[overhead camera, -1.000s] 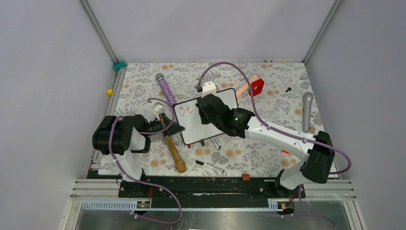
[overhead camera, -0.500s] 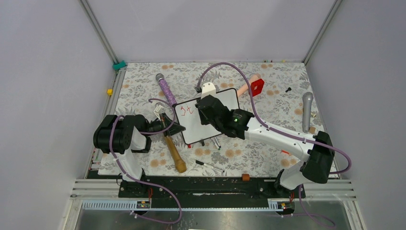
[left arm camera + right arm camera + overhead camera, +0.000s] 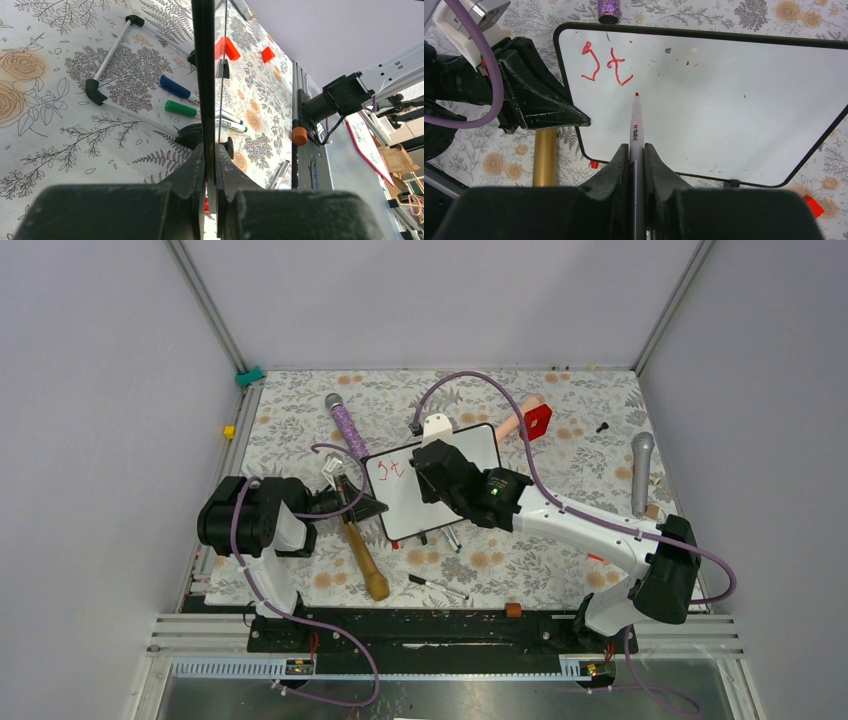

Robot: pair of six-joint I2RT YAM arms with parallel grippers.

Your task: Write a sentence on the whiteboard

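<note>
The whiteboard (image 3: 405,508) lies tilted at the table's middle; it also shows in the right wrist view (image 3: 724,115). Red lettering (image 3: 606,65) reading "st" sits at its upper left corner, also seen from above (image 3: 388,471). My right gripper (image 3: 636,150) is shut on a red marker (image 3: 636,125) whose tip is held just off the board, below and right of the letters. My left gripper (image 3: 210,150) is shut on the whiteboard's left edge (image 3: 203,75), seen edge-on; from above the left gripper (image 3: 362,507) is at the board's left side.
A wooden-handled tool (image 3: 362,555), a purple microphone (image 3: 345,425) and a grey microphone (image 3: 641,472) lie around the board. A loose marker (image 3: 438,586) lies near the front. Green (image 3: 182,109) and blue (image 3: 175,87) markers lie under the board. A red block (image 3: 537,421) is behind.
The right gripper with the marker has shifted slightly to the front over the board; the second red letter has grown. The left arm holds still.
</note>
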